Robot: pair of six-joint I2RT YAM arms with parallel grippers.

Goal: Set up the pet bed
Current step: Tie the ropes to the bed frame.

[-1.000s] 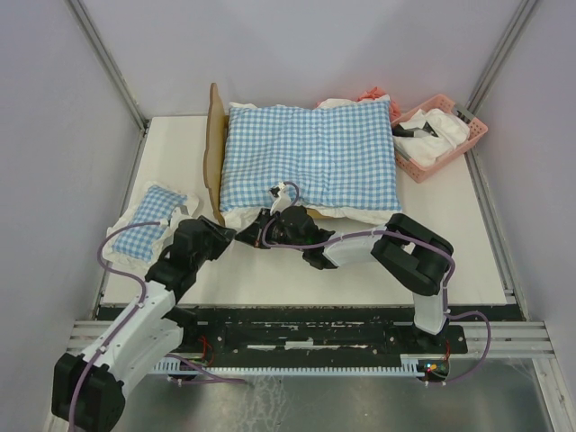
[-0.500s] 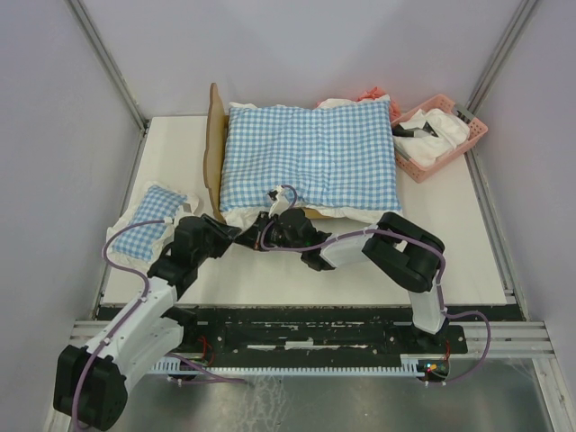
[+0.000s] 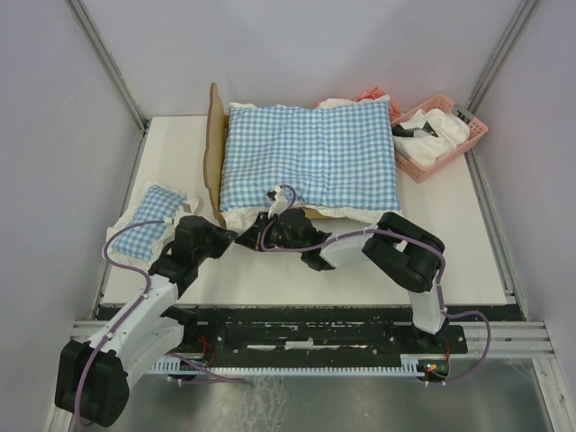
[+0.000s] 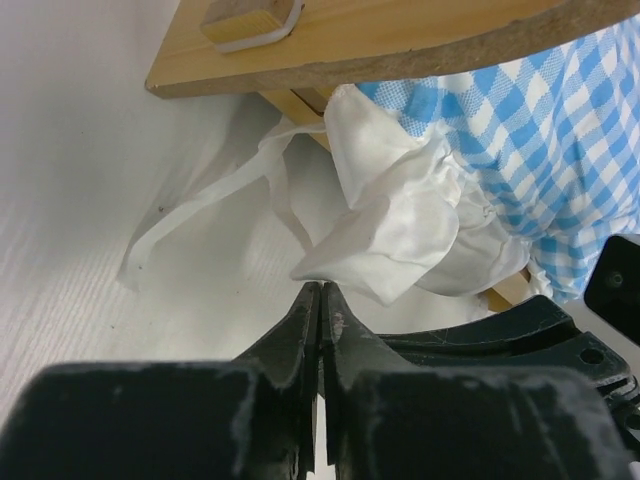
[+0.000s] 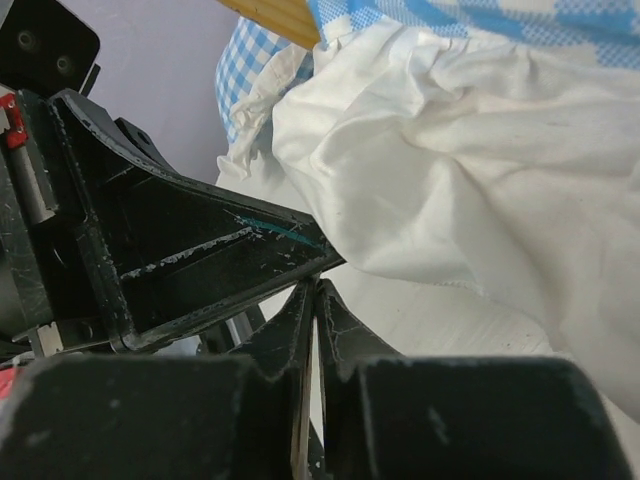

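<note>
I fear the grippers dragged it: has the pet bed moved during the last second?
No. In the top view the pet bed lies at the same place and angle relative to the pink basket and the table.

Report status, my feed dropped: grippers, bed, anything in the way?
Left gripper shut at frill of cushion, grip unclear. Right gripper shut, empty, beside it. Bed carries cushion. Pillow off bed, on table to its left.
</note>
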